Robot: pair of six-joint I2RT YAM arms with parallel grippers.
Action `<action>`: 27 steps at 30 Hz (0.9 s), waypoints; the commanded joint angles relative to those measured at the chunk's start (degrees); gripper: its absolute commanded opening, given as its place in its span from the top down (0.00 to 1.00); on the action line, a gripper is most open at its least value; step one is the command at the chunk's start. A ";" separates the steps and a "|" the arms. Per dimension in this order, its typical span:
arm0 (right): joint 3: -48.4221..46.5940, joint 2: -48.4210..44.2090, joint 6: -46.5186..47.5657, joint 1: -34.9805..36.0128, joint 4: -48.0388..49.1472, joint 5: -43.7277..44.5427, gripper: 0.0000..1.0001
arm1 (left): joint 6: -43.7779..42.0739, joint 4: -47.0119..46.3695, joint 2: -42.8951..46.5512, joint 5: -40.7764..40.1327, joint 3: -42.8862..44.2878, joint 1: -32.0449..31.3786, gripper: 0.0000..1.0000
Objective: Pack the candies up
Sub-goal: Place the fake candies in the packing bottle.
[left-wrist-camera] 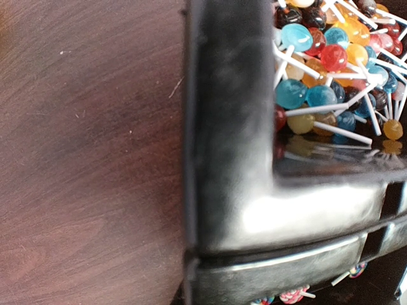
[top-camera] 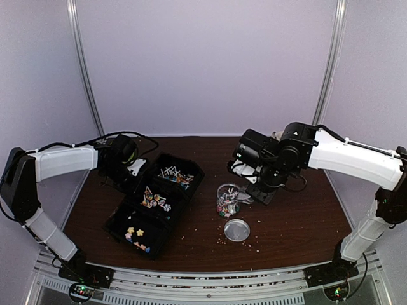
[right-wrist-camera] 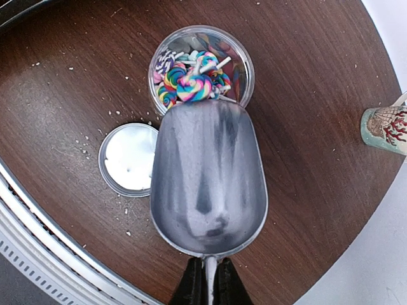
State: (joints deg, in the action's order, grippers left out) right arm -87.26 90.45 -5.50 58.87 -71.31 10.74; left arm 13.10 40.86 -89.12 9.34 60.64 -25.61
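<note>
The candies lie in a black three-part tray: round stick sweets at the back, swirled ones in the middle, star shapes in front. More swirled candies fill a clear jar that stands at mid table. My right gripper is shut on the handle of a metal scoop. The scoop is empty, with its lip over the jar's near rim. My left gripper is at the middle of the tray's left side. Its fingers are hidden, and the tray rim fills that view.
The jar's lid lies flat left of the scoop, also visible in the top view. A patterned cup stands to the right. Pale crumbs are scattered on the brown table. The table's metal front edge is close by.
</note>
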 commanded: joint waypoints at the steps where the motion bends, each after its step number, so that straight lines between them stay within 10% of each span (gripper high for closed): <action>1: -3.66 1.23 1.04 -0.38 -2.42 2.19 1.00 | 0.44 -3.27 3.34 4.18 3.21 -0.21 1.00; 27: -5.05 -0.97 5.92 -0.33 5.21 -0.45 1.00 | -0.40 -2.42 2.35 5.03 3.78 -0.64 1.00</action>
State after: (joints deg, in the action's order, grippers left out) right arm -92.38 92.07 -1.65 58.74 -70.76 10.04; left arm 13.06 40.97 -88.60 10.24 60.66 -25.63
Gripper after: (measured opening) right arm 0.079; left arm 0.062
